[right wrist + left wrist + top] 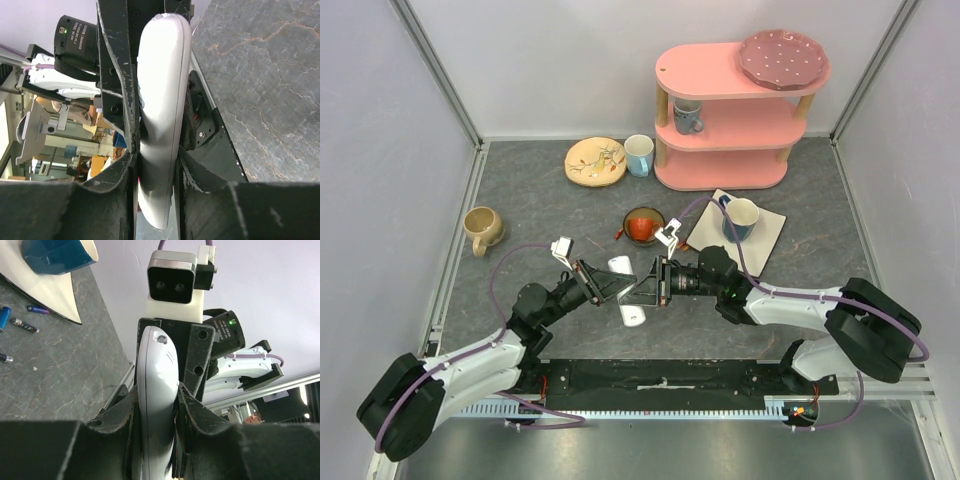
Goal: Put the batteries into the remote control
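The remote control [625, 290], a slim white bar, hangs above the near middle of the table between both arms. My left gripper [604, 282] is shut on it from the left and my right gripper [648, 284] from the right. In the left wrist view the remote control [157, 360] stands clamped in my left gripper [159, 390], with the right gripper's black fingers [197, 355] behind it. In the right wrist view both jaws of my right gripper [156, 154] press the sides of the remote control [165, 75]. Several batteries [25, 325] lie loose on the grey table.
A dark bowl with a red thing in it sits just behind the grippers. A white plate [765, 238] carries a blue-and-white cup [741, 217]. A tan mug [482, 228] stands at the left, with a plate [595, 161] and a cup [639, 154] at the back. A pink shelf [730, 110] holds a plate and a mug.
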Robot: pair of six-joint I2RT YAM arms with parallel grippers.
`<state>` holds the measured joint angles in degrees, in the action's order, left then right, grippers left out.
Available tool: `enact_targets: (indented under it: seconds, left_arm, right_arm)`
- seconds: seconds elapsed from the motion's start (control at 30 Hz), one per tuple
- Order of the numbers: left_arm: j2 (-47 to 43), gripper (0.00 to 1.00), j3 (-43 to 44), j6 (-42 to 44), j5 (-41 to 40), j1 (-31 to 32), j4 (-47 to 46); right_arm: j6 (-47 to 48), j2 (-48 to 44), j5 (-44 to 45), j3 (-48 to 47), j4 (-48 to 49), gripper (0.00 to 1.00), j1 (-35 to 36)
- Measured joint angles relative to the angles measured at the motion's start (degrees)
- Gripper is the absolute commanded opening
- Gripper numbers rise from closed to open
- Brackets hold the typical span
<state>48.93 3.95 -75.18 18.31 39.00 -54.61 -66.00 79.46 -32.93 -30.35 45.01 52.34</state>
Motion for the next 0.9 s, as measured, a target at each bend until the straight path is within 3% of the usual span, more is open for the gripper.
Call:
enact_targets:
  seconds: [0.1, 0.17, 0.2, 0.23, 0.33, 0.5, 0.53, 0.57, 0.77, 0.9]
  left_arm:
    - [-0.68, 0.02, 0.00, 0.09, 0.02, 0.00, -0.55]
    - [-1.09, 0.10, 0.00, 0.09, 0.00, -0.02, -0.52]
    - [-1.27, 0.16, 0.00, 0.09, -0.02, 0.00, -0.33]
    - [-1.46, 0.31, 0.00, 0.11, -0.02, 0.00, -0.11]
    - [-2.49, 0.58, 0.04, 0.61, -0.17, 0.02, 1.92]
    - [-5.44, 0.78, 2.21, 1.36, -1.81, -0.13, 10.58]
    - [-6.29, 0.90, 2.95, 1.66, -2.45, -0.26, 12.92]
    - [-7.17, 0.93, 3.61, 1.99, -3.26, -0.44, 14.99]
    - [-11.78, 0.98, 8.13, 4.55, -10.54, -1.38, 30.03]
    - [-13.38, 0.98, 12.48, 7.52, -16.72, -1.44, 41.81]
  right_arm:
    - [-1.44, 0.15, -0.11, 0.11, 0.98, 0.16, -0.02]
    - [-1.75, 0.15, -0.07, 0.11, 1.55, 0.10, -0.02]
    - [-1.75, 0.15, -0.26, 0.11, 1.60, 0.05, -0.02]
    - [-1.70, 0.15, -0.37, 0.11, 1.60, 0.02, -0.02]
    - [0.02, -0.11, -1.09, -0.20, -0.37, 0.00, 0.00]
    - [10.14, -4.57, -0.11, -2.62, -16.00, 0.00, 0.04]
    - [12.31, -5.77, 0.50, -3.61, -19.78, 0.00, 0.04]
    - [14.51, -7.13, 1.25, -4.83, -23.87, 0.00, 0.04]
    - [25.29, -13.20, 10.25, -11.72, -44.52, 0.00, -0.37]
    - [29.90, -11.04, 34.60, -21.33, -66.69, 0.00, -0.50]
